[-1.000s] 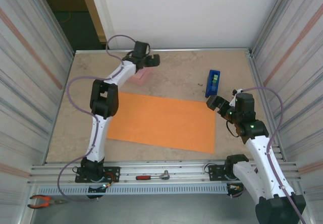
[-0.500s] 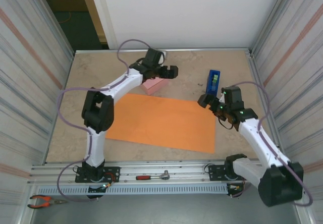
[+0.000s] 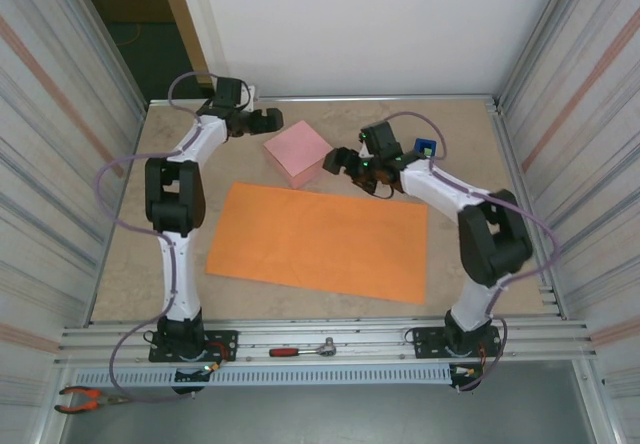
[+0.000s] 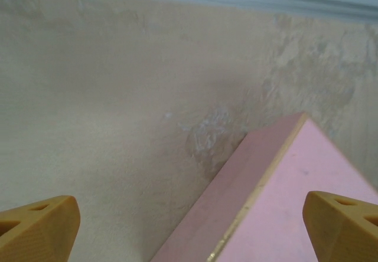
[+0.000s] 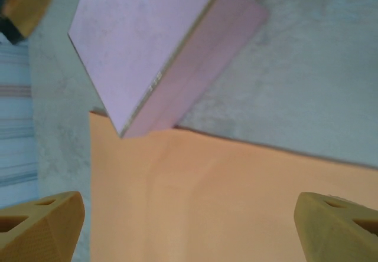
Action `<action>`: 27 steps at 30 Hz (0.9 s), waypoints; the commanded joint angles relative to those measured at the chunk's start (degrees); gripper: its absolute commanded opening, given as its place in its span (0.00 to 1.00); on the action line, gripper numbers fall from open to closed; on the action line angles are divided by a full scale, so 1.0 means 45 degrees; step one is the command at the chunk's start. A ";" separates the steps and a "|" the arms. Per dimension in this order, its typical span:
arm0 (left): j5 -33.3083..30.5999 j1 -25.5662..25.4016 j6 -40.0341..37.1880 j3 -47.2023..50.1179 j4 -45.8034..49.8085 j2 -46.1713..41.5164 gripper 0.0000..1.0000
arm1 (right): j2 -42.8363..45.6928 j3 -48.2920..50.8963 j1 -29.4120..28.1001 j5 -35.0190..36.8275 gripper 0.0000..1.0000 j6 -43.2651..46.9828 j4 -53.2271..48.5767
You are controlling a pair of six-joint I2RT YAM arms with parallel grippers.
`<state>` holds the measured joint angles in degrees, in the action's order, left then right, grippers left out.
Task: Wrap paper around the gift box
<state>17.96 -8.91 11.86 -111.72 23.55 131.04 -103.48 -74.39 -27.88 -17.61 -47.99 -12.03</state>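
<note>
The gift box (image 5: 147,43) lies on the pale mottled table (image 5: 313,79), turned at an angle so that its pink top and one long pink side show. Below the box, the orange paper (image 5: 224,203) lies flat with a faint crease running down from the box's lowest corner. That corner meets the sheet's edge, though whether it rests on the paper cannot be told. Further below the box, the right gripper (image 5: 189,229) hangs over the paper, its yellow fingertips (image 5: 38,226) spread wide with nothing between them. Up and left of the box sits another yellow pad (image 5: 25,3).
</note>
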 commanded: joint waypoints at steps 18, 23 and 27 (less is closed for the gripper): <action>0.4503 -0.0931 0.1087 0.2808 -0.1193 -0.1213 0.72 | -0.4872 -0.3542 0.0779 -0.1765 0.58 -0.2740 0.1975; 0.4440 -0.1396 0.1088 0.3396 -0.1429 -0.1928 0.72 | -0.4332 -0.3058 0.1195 -0.1698 0.73 -0.2265 0.1672; 0.4341 -0.1535 0.1248 0.3309 -0.1415 -0.1728 0.75 | -0.4094 -0.2810 0.1204 -0.1570 0.77 -0.1973 0.1519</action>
<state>35.11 -15.40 16.64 -96.99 18.39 125.36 -124.46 -88.25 -21.45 -23.86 -58.57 -4.51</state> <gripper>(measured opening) 0.748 0.765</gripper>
